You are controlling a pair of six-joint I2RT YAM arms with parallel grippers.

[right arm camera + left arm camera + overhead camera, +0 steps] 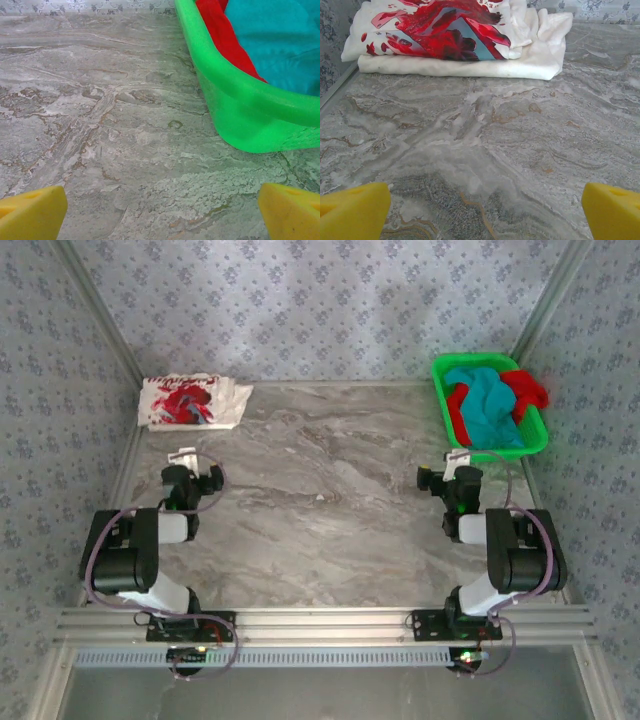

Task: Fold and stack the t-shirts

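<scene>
Jaws wide apart and empty on left gripper (482, 212) and right gripper (162, 212). One down: white t-shirt (190, 402) folded at far left corner of desk (320, 500). Two to go: teal t-shirt (490, 405) and red t-shirt (525, 388) heaped in green basket (490, 453), far right corner.

Robot test cell: marble-patterned bench (330, 510) enclosed by floral-papered walls (330, 300), aluminium mounting rail (320, 623) along its near edge.

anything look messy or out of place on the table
Nothing is damaged or spilled. The teal t-shirt and red t-shirt lie bunched up in the green basket at far right, the red one lapping over its rim. The white t-shirt at far left is folded, slightly unevenly.
</scene>
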